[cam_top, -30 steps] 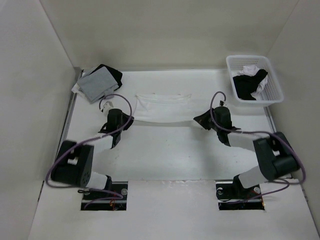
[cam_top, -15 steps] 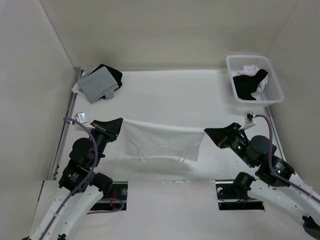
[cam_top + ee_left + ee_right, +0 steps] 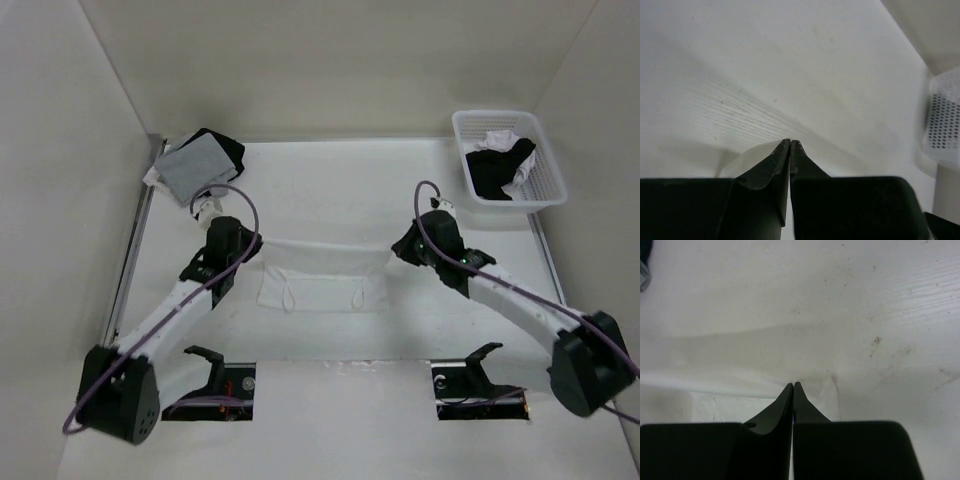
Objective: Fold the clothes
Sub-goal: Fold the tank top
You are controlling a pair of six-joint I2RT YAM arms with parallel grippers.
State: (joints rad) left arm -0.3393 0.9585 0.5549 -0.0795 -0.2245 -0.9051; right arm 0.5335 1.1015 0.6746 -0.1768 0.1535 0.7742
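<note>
Left hand and right hand are each pressed together on an upper corner of the white garment. Both wrist views show thin fabric at the closed tips. The garment sits mid-desk, its held edge stretched taut between the hands and its lower part flat, with string loops along the near edge.

Judged step: swinging the garment out and laying it down to spread it flat.

Recommended: move both hands level and at equal pace with even tension, and lay the garment out flat before release. Uneven travel risks a skewed garment.
</note>
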